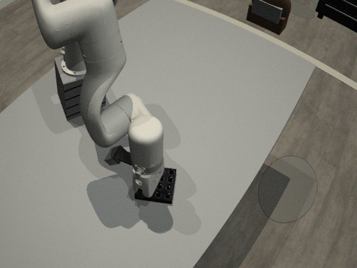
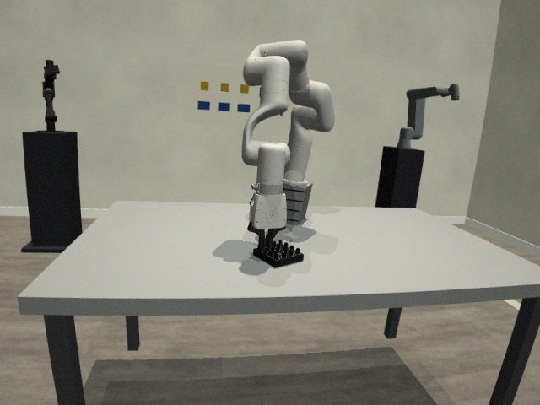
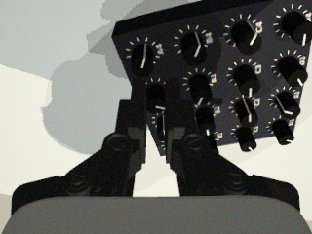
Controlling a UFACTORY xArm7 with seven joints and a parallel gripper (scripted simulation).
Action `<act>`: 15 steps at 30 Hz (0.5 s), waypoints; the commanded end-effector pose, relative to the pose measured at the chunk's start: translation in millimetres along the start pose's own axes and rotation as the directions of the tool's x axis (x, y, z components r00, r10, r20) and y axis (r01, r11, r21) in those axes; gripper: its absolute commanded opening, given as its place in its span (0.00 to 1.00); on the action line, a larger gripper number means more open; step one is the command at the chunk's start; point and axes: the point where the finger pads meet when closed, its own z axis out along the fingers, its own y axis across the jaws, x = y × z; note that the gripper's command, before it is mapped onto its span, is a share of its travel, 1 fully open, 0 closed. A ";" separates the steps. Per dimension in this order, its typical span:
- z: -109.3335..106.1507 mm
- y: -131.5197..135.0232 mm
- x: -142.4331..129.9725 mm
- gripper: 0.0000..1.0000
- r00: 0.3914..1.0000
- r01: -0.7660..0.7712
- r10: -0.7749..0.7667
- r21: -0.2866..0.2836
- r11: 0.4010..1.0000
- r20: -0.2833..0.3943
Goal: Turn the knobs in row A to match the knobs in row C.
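Note:
The black knob box [image 1: 174,184] [image 2: 288,261] [image 3: 185,17] stands on the table under the arm. In the wrist view row A is leftmost. My gripper [image 2: 265,247] [image 3: 155,97] points down at row A, with one finger on each side of knob A3 [image 3: 156,97]. The fingers are shut on it; a gap shows between them. The white line on A3 shows low on the knob, toward the right. Knob A4 [image 3: 142,58] stands free above; its line runs almost vertically in the picture. Knob C3 [image 3: 245,80] has its line low. A2 and A1 are partly hidden behind the fingers.
Knobs B3 [image 3: 200,89] and B4 [image 3: 194,48] stand close to the right finger. Rows C and D lie farther right. The grey table [image 1: 230,115] [image 2: 174,270] carries the box and the arm's base. A dark angular block [image 1: 119,154] shows beside the arm's wrist.

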 end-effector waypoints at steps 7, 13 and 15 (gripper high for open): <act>-1.3 -1.2 -1.3 0.08 1.000 -0.002 0.002 0.003 1.000 0.003; -1.3 -1.2 -1.3 0.08 1.000 -0.022 0.022 0.003 1.000 0.003; -1.3 -1.2 -1.3 0.08 0.999 -0.036 0.036 0.003 0.999 0.003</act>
